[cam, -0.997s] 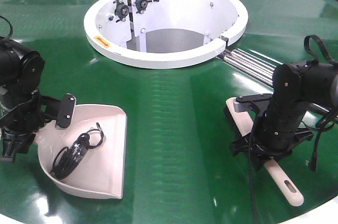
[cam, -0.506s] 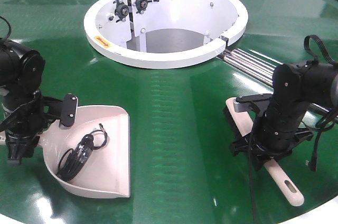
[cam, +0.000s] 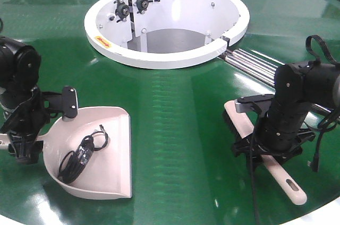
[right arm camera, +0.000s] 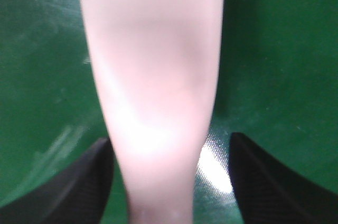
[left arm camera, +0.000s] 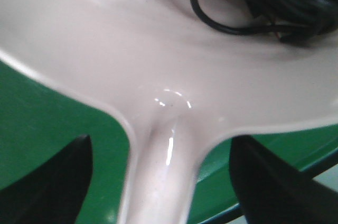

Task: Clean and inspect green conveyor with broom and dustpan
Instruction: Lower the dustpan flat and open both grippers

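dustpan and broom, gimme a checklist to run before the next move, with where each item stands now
1. dustpan handle lined up inside the left gripper: ok, it runs between the fingers.
2. left gripper shut on that handle: not ok, green shows on both sides.
3. broom handle inside the right gripper: ok.
4. right gripper shut on the broom: not ok, a gap shows on each side.
5. black cable contained in the dustpan: ok.
6. green conveyor free of leftover debris: cannot tell, glare and the arms hide parts of it.
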`<state>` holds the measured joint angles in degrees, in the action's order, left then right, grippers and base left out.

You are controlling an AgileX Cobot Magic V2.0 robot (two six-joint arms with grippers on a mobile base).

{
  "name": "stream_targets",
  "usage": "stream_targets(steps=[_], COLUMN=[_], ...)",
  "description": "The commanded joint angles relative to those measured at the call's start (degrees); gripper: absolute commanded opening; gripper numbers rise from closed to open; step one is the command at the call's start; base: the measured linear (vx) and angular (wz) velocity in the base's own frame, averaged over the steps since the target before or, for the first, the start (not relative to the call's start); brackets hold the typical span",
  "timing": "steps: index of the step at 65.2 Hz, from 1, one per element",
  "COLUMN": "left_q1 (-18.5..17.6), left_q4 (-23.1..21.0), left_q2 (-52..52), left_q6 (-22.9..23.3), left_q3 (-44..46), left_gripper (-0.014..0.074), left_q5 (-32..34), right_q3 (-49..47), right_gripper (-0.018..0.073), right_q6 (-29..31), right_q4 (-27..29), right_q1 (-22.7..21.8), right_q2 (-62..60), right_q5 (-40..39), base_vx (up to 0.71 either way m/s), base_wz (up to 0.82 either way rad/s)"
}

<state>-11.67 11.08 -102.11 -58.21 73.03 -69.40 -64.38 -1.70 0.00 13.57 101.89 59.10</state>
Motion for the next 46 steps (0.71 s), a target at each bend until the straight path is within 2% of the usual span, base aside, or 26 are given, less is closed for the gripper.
stream_targets(steps=[1, 12, 22, 32, 43, 46], left_q1=[-0.44, -0.44, -0.44, -0.44, -0.44, -0.44], left_q4=[-2.58, -6.94, -7.17, -7.12, -7.1, -7.36], left_q2=[4.83, 10.21, 17.51, 24.73, 31.18, 32.79], left_q6=[1.2, 2.31, 7.77, 13.23, 14.01, 15.95], left_q3=[1.23, 1.23, 1.23, 1.23, 1.23, 1.23], left_gripper=[0.0546, 0.0544, 0.0544, 0.0544, 0.0544, 0.0544], left_q5=[-2.03, -2.16, -2.08, -2.08, -2.07, -2.07], right_q3=[-1.09, -1.09, -1.09, -1.09, -1.09, -1.09], right_gripper=[0.0512, 0.0512, 0.0512, 0.0512, 0.0508, 0.0508], right_q6=[0.75, 0.71, 0.71, 0.71, 0.71, 0.71], right_q4=[0.0, -1.94, -2.77, -2.31, -1.99, -1.82], right_q1=[-0.33, -0.33, -0.33, -0.13, -0.13, -0.13], right_q2=[-4.38, -10.48, -17.3, -24.88, -33.6, -36.0], right_q5=[-0.56, -2.47, -5.05, -11.03, -16.43, -16.71], base_vx=[0.0, 0.0, 0.0, 0.0, 0.0, 0.0], base_wz=[0.0, 0.0, 0.0, 0.0, 0.0, 0.0])
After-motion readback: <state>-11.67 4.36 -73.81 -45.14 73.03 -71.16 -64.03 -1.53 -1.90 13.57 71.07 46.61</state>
